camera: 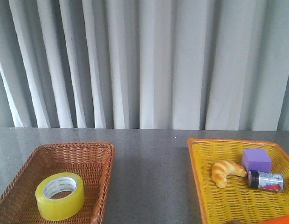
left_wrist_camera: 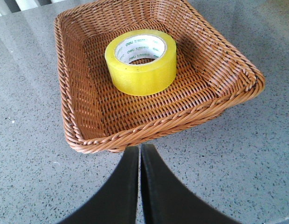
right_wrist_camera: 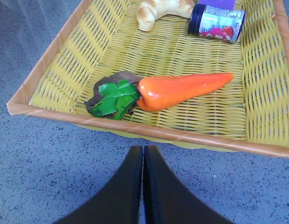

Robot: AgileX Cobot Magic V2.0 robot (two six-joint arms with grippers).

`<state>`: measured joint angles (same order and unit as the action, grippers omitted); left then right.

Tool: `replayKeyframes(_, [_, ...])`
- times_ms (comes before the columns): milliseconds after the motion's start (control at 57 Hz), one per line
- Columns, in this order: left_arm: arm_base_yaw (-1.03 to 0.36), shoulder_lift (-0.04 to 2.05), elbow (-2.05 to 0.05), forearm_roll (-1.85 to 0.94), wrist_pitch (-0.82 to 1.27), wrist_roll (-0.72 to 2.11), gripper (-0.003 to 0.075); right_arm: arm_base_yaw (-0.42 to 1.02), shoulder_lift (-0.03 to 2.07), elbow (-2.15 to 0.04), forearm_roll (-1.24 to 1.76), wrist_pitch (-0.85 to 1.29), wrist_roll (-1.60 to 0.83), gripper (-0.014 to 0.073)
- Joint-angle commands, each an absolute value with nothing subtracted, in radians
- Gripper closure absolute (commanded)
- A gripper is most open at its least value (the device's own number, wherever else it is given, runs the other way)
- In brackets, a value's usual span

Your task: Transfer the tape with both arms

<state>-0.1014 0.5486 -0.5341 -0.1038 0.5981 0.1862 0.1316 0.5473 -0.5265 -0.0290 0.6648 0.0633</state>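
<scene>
The yellow tape roll (camera: 60, 196) with a white printed core lies flat in the brown wicker basket (camera: 95, 154) at the front left. It also shows in the left wrist view (left_wrist_camera: 141, 62), inside the basket (left_wrist_camera: 88, 140). My left gripper (left_wrist_camera: 139, 148) is shut and empty, held over the table just short of the basket's near rim. My right gripper (right_wrist_camera: 143, 149) is shut and empty, just short of the near rim of the yellow basket (right_wrist_camera: 46, 70). Neither arm shows in the front view.
The yellow basket (camera: 196, 163) at the right holds a croissant (camera: 225, 172), a purple block (camera: 256, 159), a small jar on its side (camera: 265, 181) and a toy carrot (right_wrist_camera: 182, 91) with green leaves. Grey speckled tabletop lies between the baskets; a curtain hangs behind.
</scene>
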Motion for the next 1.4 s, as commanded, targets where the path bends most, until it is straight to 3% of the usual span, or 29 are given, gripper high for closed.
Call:
replayKeyframes(0, [-0.102, 0.549, -0.558, -0.118, 0.533, 0.175, 0.0727, 0.125, 0.550, -0.553, -0.037, 0.601, 0.062, 0.0601])
replayKeyframes(123, [-0.102, 0.475, -0.523, -0.101, 0.503, 0.175, 0.0727, 0.125, 0.550, -0.553, -0.037, 0.601, 0.062, 0.0601])
replayKeyframes(421, [-0.101, 0.137, -0.180, -0.102, 0.111, 0.087, 0.0727, 0.125, 0.550, -0.553, -0.037, 0.601, 0.062, 0.0601])
replayKeyframes(649, [-0.101, -0.032, 0.016, -0.102, -0.058, 0.025, 0.0727, 0.125, 0.550, -0.553, -0.037, 0.601, 0.062, 0.0601])
replayKeyframes(1385, [-0.101, -0.027, 0.015, -0.024, -0.030, -0.039, 0.0727, 0.125, 0.550, -0.553, -0.037, 0.602, 0.062, 0.0601])
